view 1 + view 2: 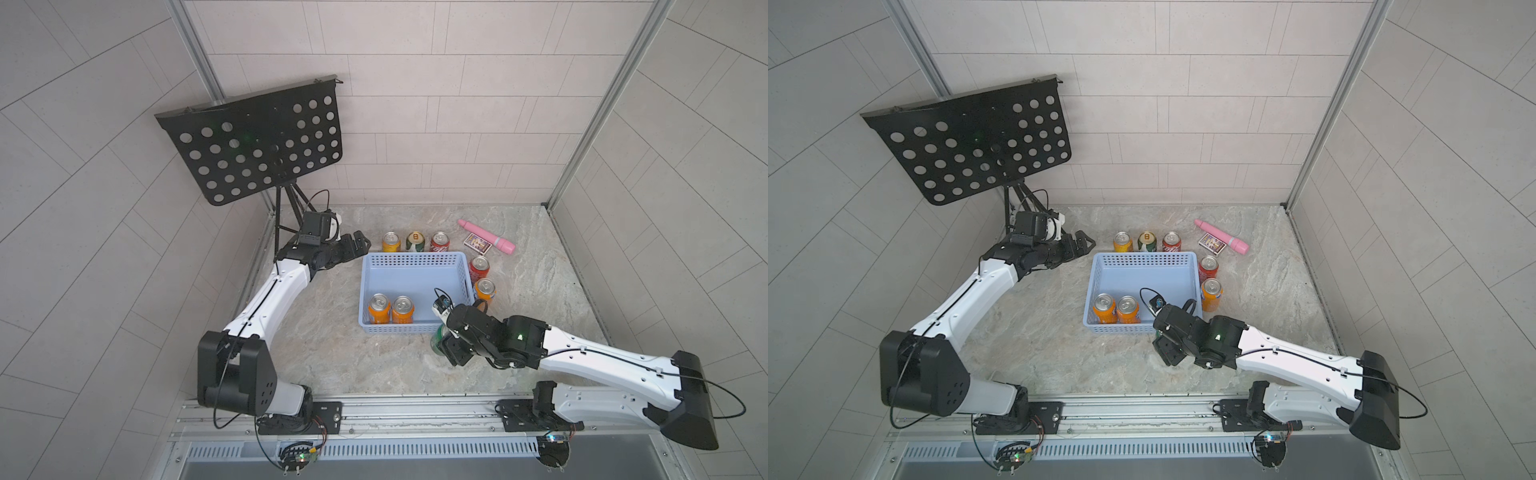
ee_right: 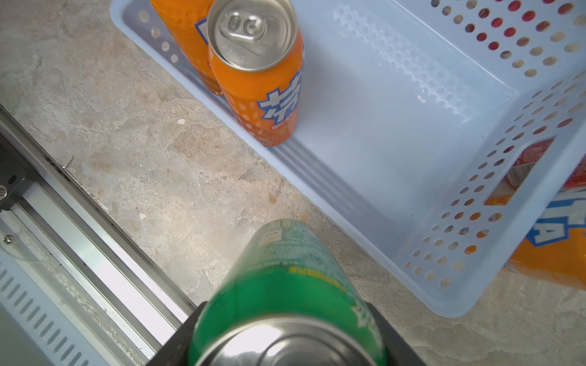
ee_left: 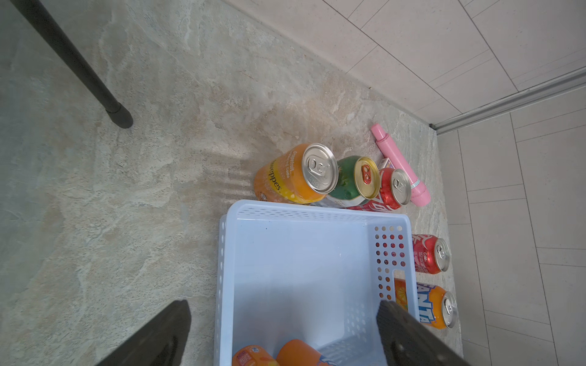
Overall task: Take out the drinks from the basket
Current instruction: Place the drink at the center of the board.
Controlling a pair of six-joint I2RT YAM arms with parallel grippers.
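Basket (image 1: 411, 259): light blue, perforated walls, mid-frame in both top views, on the desk (image 1: 316, 353).

Inside it: two orange cans (image 1: 379, 308), upright, touching, in its lower-left corner. The right wrist view shows blue-and-white Chinese characters on the nearer one.

Green can (image 2: 285, 279): outside the basket, just off its lower-right corner. It is clamped in the right end effector (image 1: 445, 347), jaws closed on its body near the silver top. Yellow and white print is blurred and unreadable. Cannot tell whether it touches the desk.

Row of three just above the basket's top edge, upright, left to right:
- Orange-yellow can (image 3: 295, 174), reads "weppes" and "grapefruit".
- Green-and-white can (image 3: 352, 180), gold top.
- Red can (image 3: 391, 190), white script, only partly in view.

Just beside the basket's right wall: side red can (image 1: 479, 268), and below it side orange can (image 1: 484, 289), reading "ANTA" in the left wrist view.

Count: eight cans. Four orange, two red, one green, one green-and-white. Two in, six out.

Left end effector (image 1: 358, 246): off the basket's upper-left corner, jaws wide, nothing between them.

Upper right of the basket: one pink tube (image 1: 488, 237) lying flat, one patterned box (image 1: 477, 243) just beside it. Upper left of frame: one black stand (image 1: 257, 141) with round holes.
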